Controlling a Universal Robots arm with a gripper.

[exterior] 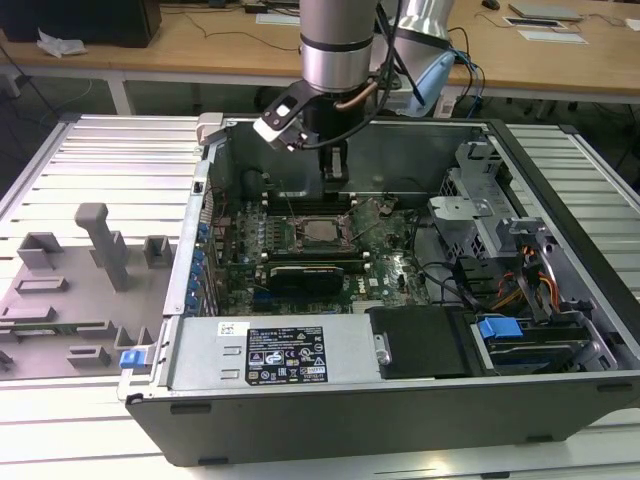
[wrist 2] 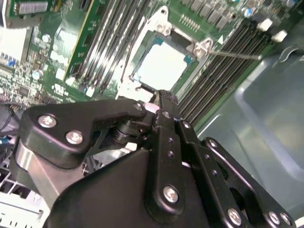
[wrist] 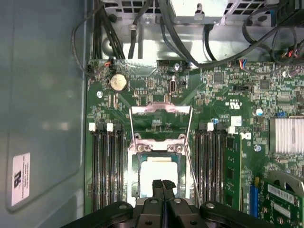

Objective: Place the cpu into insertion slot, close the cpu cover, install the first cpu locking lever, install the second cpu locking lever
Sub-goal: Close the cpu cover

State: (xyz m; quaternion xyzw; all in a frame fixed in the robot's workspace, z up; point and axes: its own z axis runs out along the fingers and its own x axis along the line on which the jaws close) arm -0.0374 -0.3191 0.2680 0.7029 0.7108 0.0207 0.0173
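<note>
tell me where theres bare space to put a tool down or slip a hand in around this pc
Free: the slatted table between the grey fixture tray and the far desk, and the strip on the exterior view's right of the case. Crowded: the motherboard around the gripper, and the cabled drive bay.

Arm reaching down, gripper closed.

In the exterior view the silver arm [exterior: 338,40] hung vertically from above, with its black gripper [exterior: 334,172] pointing straight down. In both wrist views the gripper's two black fingers [wrist: 157,187] were pressed together at their tips, and nothing was held between them.
</note>
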